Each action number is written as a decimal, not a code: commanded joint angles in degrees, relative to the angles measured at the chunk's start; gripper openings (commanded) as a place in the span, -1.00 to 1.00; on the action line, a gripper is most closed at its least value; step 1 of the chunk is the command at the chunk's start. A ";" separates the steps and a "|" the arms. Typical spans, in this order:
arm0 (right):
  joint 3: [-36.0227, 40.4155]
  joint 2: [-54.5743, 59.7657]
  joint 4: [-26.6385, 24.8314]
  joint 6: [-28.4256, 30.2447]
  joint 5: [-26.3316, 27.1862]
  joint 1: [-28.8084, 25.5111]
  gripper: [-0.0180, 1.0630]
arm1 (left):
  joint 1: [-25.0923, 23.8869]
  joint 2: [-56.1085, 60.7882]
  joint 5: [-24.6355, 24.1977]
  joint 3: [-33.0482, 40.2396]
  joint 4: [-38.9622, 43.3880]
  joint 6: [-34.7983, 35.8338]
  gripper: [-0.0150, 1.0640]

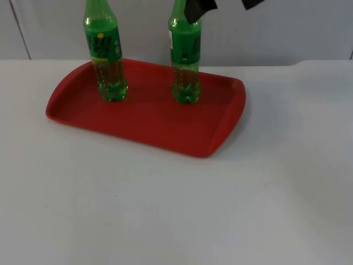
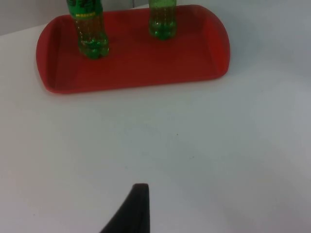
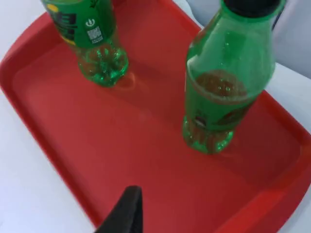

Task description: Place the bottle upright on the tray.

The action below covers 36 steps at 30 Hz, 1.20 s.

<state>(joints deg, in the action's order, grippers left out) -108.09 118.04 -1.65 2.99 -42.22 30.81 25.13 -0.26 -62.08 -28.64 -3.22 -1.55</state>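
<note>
On the white table [image 1: 165,210], a red tray [image 1: 149,124] carries two green bottles standing upright and well apart: one bottle [image 1: 186,61] toward the tray's 2 o'clock side, a second bottle [image 1: 105,55] toward 10 o'clock. The right gripper [image 1: 198,8] hangs at the first bottle's neck; it is open, not pinching. The left gripper [image 2: 138,208] waits over bare table short of the tray, its state unclear.

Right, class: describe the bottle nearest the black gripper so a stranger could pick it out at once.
Start at the red plastic tray on the white table. Two upright green plastic bottles stand along its far side. Yours is the right-hand bottle, nearer the tray's rounded end, with the right gripper at its neck; the left-hand bottle stands alone.
</note>
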 commanded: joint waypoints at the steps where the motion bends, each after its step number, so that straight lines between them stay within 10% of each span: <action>1: 2.24 -2.91 0.22 0.23 0.15 0.71 0.98 | 0.11 0.26 0.48 0.32 -0.38 -0.08 0.97; 36: 47.83 -39.97 -0.03 0.23 17.14 3.07 0.98 | 0.11 0.26 0.48 0.32 -0.28 -0.08 0.97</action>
<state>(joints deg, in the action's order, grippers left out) -60.62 79.04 -1.77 2.99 -26.03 33.60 25.13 -0.26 -62.08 -28.64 -3.22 -1.55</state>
